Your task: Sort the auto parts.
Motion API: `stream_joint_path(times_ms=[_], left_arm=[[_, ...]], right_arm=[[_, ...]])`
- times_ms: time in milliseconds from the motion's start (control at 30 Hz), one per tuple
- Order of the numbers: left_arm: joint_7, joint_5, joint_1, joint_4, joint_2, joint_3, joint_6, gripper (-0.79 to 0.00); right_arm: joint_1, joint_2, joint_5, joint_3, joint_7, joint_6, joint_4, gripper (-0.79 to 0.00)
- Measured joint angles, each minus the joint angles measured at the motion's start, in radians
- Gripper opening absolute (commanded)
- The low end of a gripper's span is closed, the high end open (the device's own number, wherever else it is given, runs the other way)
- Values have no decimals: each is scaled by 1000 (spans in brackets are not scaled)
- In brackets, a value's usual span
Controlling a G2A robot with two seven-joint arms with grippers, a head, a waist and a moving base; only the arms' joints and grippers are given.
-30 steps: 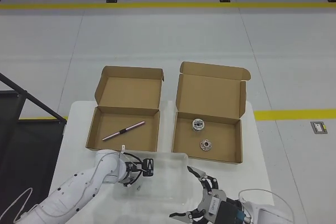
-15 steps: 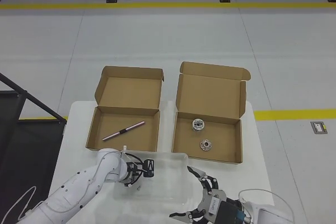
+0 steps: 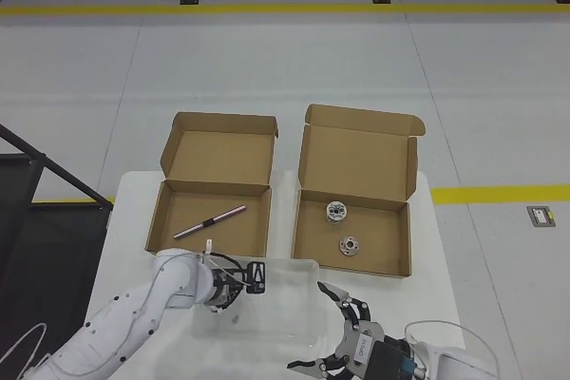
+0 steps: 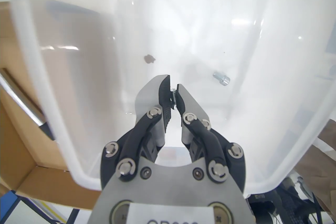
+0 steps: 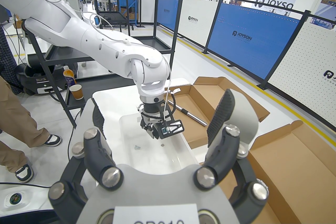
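Left gripper (image 4: 173, 88) clamped on a small screw (image 4: 173, 100) inside the clear bin (image 4: 44, 109). Loose bolt (image 4: 221, 78) on bin floor. Right gripper (image 5: 162, 104) fingers apart.

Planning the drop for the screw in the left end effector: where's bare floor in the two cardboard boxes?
Left box: bare between the rod and the front wall, and between the rod and the lid hinge. Right box: bare along the outer side wall. The round parts crowd the half nearer the left box.
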Motion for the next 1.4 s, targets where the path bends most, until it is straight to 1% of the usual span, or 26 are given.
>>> stream_joint_path(times_ms=[133,233,267,367,400,467,733,800,867,933,1000,1067,1167,1300,1400], left_arm=[[103,10,82,-107,48,-123,-13,-785],[224,25,154,-162,82,-234,-25,-785],[282,30,186,-180,95,-280,-31,-785],[433,53,267,-213,121,-389,-38,-785],[469,65,288,-217,126,-414,-38,-785],[492,70,296,-219,128,-424,-38,-785],[481,66,293,-218,127,-419,-36,-785],[506,51,297,-215,123,-420,-14,-785],[565,12,292,-203,121,-441,12,-785],[633,-36,290,-192,120,-473,15,-785],[723,-98,295,-182,123,-518,-2,-785],[825,-173,306,-171,124,-562,-41,-785],[936,-242,319,-160,125,-606,-94,-785],[1026,-304,315,-148,120,-625,-154,-785],[1016,-292,301,-138,117,-630,-149,-785]], right_arm=[[0,0,0,0,0,0,0,0],[0,0,0,0,0,0,0,0],[0,0,0,0,0,0,0,0],[0,0,0,0,0,0,0,0],[0,0,0,0,0,0,0,0],[0,0,0,0,0,0,0,0],[0,0,0,0,0,0,0,0],[0,0,0,0,0,0,0,0],[0,0,0,0,0,0,0,0],[0,0,0,0,0,0,0,0],[0,0,0,0,0,0,0,0],[0,0,0,0,0,0,0,0],[0,0,0,0,0,0,0,0],[0,0,0,0,0,0,0,0],[0,0,0,0,0,0,0,0]])
